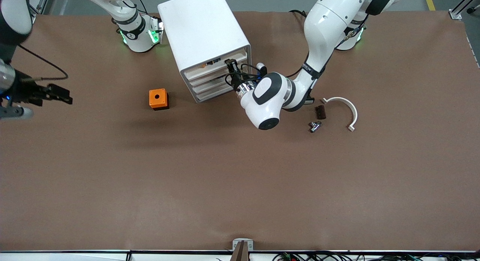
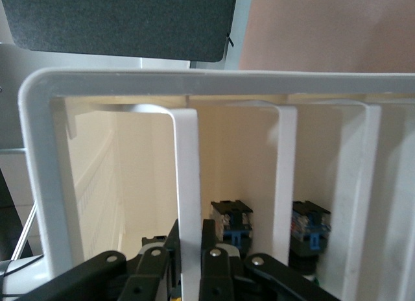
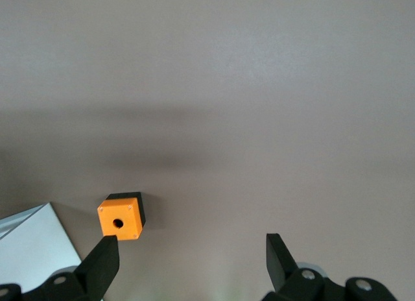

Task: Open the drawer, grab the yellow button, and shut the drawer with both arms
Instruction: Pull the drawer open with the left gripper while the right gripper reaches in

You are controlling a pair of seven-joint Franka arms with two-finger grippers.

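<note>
The white cabinet (image 1: 204, 32) stands at the robots' edge of the table, its front facing away from the robots. My left gripper (image 1: 231, 66) is at the front of its top drawer (image 1: 210, 68). In the left wrist view my left gripper (image 2: 189, 235) is shut on that drawer's white front lip (image 2: 188, 171). The drawer front is about level with the drawers below. A small orange part, probably the button (image 1: 203, 65), shows in the top opening. My right gripper (image 1: 63, 96) is open and empty, up over the right arm's end of the table; the right wrist view shows it (image 3: 191, 249) wide open.
An orange cube with a hole (image 1: 158, 99) (image 3: 120, 217) sits beside the cabinet, toward the right arm's end. Black-and-blue parts (image 2: 231, 220) lie inside the cabinet. A white curved piece (image 1: 353, 107), a brown block (image 1: 320, 112) and a small silver part (image 1: 315, 126) lie toward the left arm's end.
</note>
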